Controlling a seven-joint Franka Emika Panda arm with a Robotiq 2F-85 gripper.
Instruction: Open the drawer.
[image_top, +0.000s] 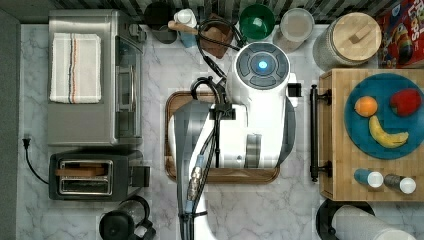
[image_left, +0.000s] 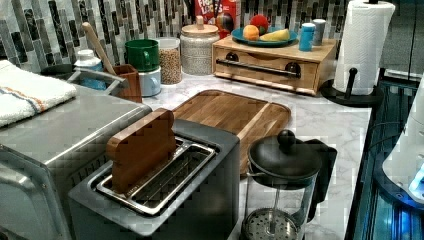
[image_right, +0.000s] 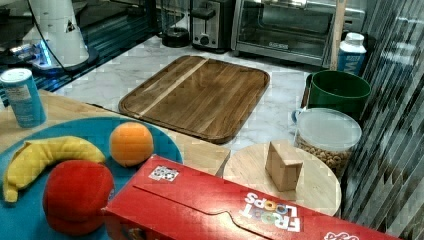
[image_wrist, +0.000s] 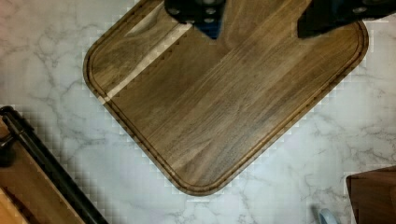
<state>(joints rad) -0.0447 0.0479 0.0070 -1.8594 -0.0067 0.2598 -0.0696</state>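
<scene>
The drawer (image_left: 265, 70) is a light wood box at the top view's right, its front flush with the box. Its long black bar handle (image_top: 314, 132) faces the dark cutting board (image_top: 222, 175). In the wrist view the handle (image_wrist: 46, 163) runs along one corner with the wooden drawer front (image_wrist: 23, 186) behind it. My gripper (image_wrist: 260, 30) hangs open above the cutting board (image_wrist: 224, 102), two dark fingers (image_wrist: 196, 11) spread wide with nothing between them. A strip of marble separates it from the handle. My white arm (image_top: 260, 115) covers most of the board in the top view.
A blue plate (image_top: 387, 85) of fruit and two shakers (image_top: 370, 178) sit on top of the drawer box. A paper towel roll (image_top: 365, 222) stands beside it. A toaster oven (image_top: 85, 125), a toaster (image_top: 85, 175) and a French press (image_top: 122, 225) line the top view's left. Jars and cups stand at the back.
</scene>
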